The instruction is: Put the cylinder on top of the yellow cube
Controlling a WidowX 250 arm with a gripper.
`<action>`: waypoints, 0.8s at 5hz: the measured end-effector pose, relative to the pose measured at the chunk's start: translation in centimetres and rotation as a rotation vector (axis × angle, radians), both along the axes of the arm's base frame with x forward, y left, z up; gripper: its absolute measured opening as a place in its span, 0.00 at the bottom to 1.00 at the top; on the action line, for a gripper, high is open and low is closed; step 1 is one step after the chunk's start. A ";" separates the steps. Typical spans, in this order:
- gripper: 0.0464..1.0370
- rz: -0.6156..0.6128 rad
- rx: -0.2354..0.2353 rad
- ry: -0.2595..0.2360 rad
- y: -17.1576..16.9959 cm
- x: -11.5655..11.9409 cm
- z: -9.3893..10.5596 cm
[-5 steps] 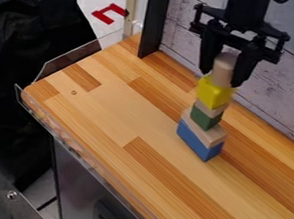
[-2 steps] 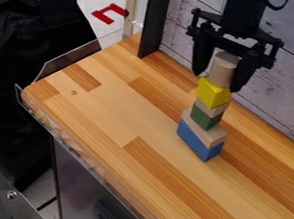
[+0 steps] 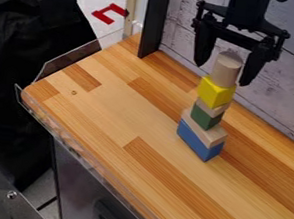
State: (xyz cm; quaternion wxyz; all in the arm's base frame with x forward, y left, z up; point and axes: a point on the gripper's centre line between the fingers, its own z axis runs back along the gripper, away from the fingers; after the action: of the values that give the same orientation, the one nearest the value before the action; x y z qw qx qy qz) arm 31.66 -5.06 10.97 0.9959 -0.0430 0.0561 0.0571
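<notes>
While the claw (image 3: pixel 222 74) hangs wide open w/ nothing gripped, the wooden cylinder (image 3: pixel 226 70) stands btwn its fingers, atop the yellow cube (image 3: pixel 215 93). Under claw: rest of stack, incl. green block (image 3: pixel 204 117) & blue block (image 3: pixel 197 141), on bench (image 3: pixel 102 111). Plank wall (image 3: pixel 182 22) beyond claw.

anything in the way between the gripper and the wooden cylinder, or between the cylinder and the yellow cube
Nothing visible stands in the way of either. The open gripper has its fingers apart, one on each side of the wooden cylinder, with no other object between. The cylinder appears to sit directly on the yellow cube.
</notes>
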 end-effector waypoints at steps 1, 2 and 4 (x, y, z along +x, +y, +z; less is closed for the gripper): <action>0.96 0.003 -0.002 -0.018 -0.1 0.4 0.7; 0.96 -0.005 -0.001 -0.041 -0.2 0.3 2.1; 0.96 -0.072 -0.004 -0.103 -1.7 -1.1 5.5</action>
State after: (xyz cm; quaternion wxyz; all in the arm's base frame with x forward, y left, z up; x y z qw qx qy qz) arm 30.55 -6.79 16.46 0.9987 -0.0459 0.0062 0.0189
